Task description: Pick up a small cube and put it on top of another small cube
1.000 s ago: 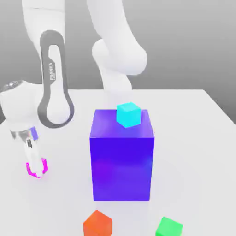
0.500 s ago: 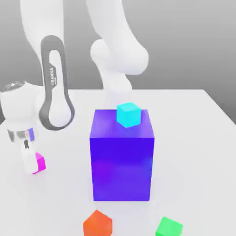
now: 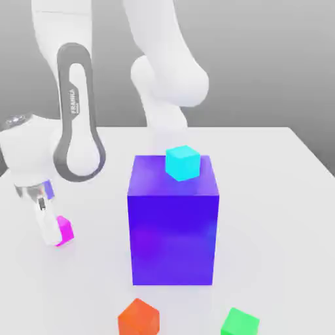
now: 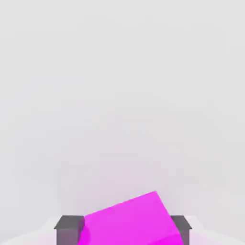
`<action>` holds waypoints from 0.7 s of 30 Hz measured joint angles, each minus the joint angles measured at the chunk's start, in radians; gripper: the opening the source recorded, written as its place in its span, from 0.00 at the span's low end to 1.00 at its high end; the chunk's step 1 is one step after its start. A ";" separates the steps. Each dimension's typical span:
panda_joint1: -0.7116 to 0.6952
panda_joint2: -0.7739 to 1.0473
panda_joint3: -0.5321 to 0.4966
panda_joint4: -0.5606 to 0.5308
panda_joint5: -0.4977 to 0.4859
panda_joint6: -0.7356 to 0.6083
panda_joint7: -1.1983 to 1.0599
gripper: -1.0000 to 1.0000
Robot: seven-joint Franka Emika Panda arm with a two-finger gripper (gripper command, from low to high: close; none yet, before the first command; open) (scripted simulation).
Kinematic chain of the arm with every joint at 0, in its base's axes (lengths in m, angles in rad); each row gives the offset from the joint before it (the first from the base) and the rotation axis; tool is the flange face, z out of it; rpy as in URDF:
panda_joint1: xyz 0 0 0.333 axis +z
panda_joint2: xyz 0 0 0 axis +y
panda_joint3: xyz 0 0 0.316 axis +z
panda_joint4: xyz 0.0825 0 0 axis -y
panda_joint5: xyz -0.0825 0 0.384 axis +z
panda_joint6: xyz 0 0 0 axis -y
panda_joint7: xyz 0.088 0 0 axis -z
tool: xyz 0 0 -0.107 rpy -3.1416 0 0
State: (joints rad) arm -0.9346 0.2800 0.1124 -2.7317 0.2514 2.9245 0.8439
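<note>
The arm (image 3: 80, 111) reads "FRANKA". Its gripper (image 4: 127, 230) is clamped on the one magenta cube (image 4: 129, 222), low over or on the table (image 3: 262, 196); one each of orange-red (image 3: 139, 318), cyan (image 3: 183, 163) and green cubes (image 3: 240, 323), plus one big blue block (image 3: 173, 239).

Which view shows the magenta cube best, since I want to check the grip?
The hand view: the magenta cube sits large between both fingertips, skewed to them. The exterior view shows only its side, small, partly behind the hand.
</note>
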 joint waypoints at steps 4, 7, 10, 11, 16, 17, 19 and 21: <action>-0.005 -0.029 0.008 -0.005 0.004 -0.026 -0.002 0.00; -0.004 -0.054 0.005 -0.010 -0.003 -0.043 0.004 0.00; 0.003 -0.082 -0.006 -0.015 -0.020 -0.056 0.017 0.00; 0.006 -0.091 -0.012 -0.017 -0.029 -0.060 0.023 0.00; 0.022 -0.143 -0.049 -0.029 -0.097 -0.073 0.073 0.00; 0.025 -0.153 -0.057 -0.031 -0.117 -0.074 0.088 0.00; 0.033 -0.175 -0.079 -0.036 -0.161 -0.077 0.120 0.00; 0.034 -0.197 -0.098 -0.041 -0.216 -0.079 0.160 0.00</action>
State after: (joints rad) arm -0.9008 0.0829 0.0149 -2.7724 0.0352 2.8460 1.0042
